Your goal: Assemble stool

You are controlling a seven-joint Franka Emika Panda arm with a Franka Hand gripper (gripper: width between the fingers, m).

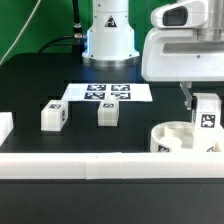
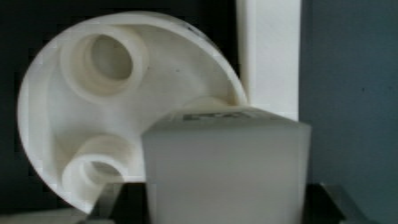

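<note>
Dial reference: exterior view, table centre as hub, 12 o'clock at the robot base (image 1: 108,35).

The gripper (image 1: 203,106) is hanging at 3 o'clock, its jaws pinching leg A (image 1: 206,117). Leg A is standing upright in the grip, with a tag facing the camera. In the wrist view the gripper (image 2: 222,200) is showing dark fingers (image 2: 112,203) flanking leg A (image 2: 222,160).

The seat (image 1: 190,146) is lying at 4 o'clock, at leg A's 7 o'clock, just beside the rail (image 1: 90,165) that is running along the 6 o'clock edge. Whether leg A is touching the seat cannot be told. In the wrist view the seat (image 2: 71,110) is showing two round sockets behind leg A.

Leg B (image 1: 53,116) is lying at 9 o'clock. Leg C (image 1: 107,112) is lying near the hub. Both are sitting well apart from the gripper.

The marker board (image 1: 107,93) is lying flat at 12 o'clock, between the hub and the base.
</note>
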